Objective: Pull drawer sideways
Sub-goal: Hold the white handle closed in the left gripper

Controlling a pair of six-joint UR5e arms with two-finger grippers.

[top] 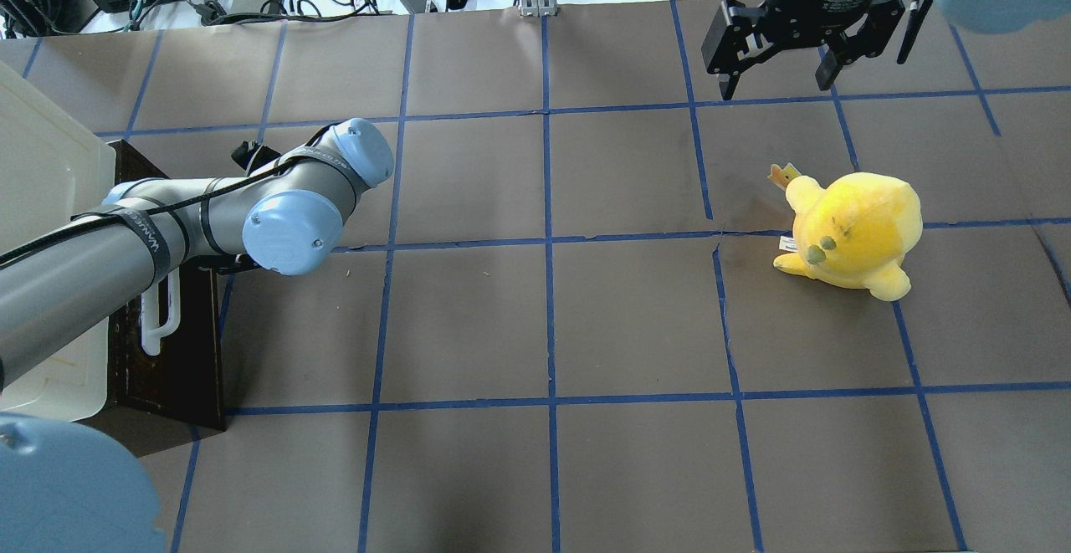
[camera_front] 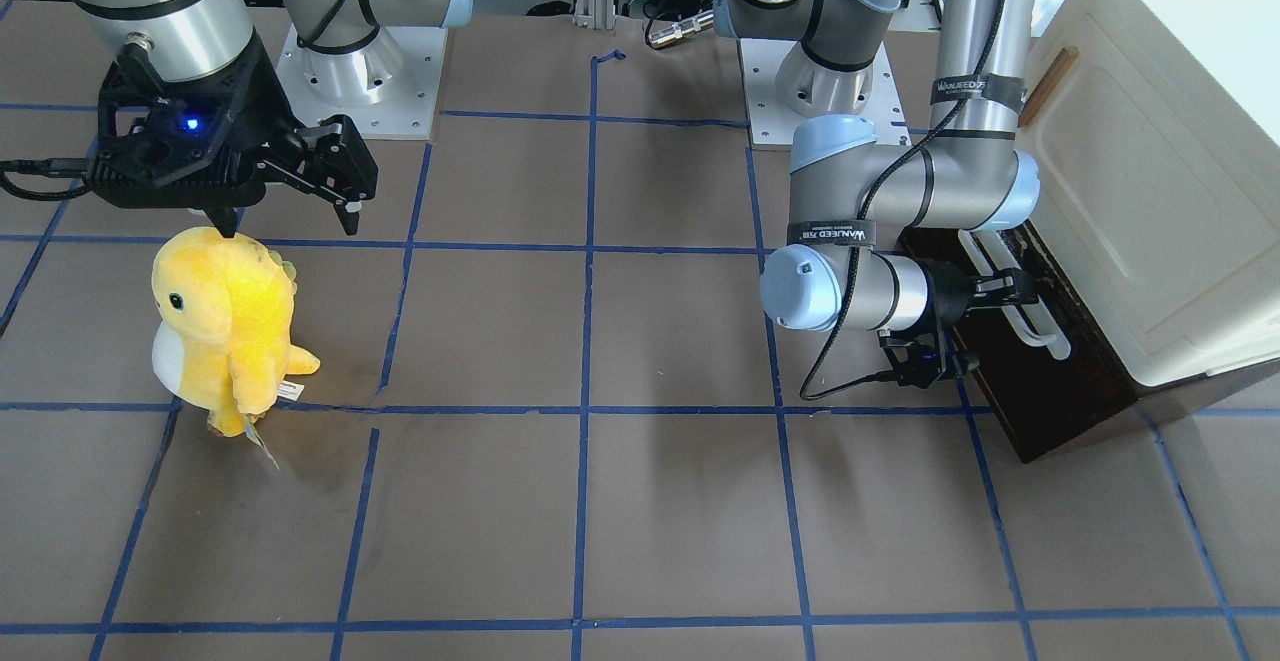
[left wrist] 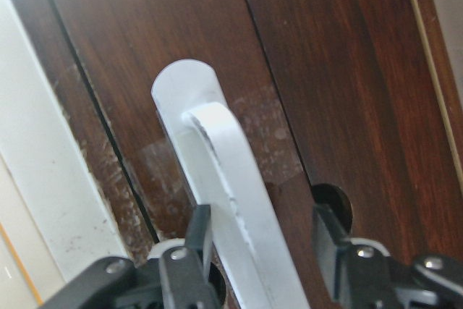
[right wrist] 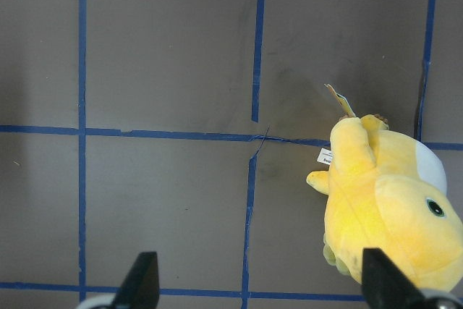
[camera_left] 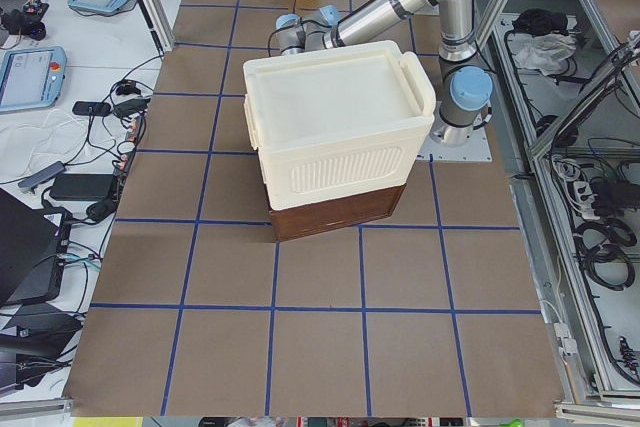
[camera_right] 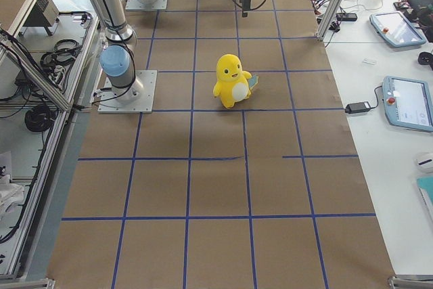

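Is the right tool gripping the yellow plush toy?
No, the right tool hangs open and empty, with the yellow plush toy standing apart from it.

One drawer, one cabinet and one plush toy are sitting on the surface; two tools are showing, the left tool and the right tool.

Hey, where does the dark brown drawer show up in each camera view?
Front-facing: drawer at right, under the cream cabinet.
Overhead: far left edge, below the left arm.
Exterior left: centre, a brown strip beneath the cabinet.
Exterior right: top centre edge, a dark strip.
Left wrist: fills the frame, its white handle straddled by the left gripper.
Right wrist: not in it.
Shared landmark: the blue tape grid on the table.
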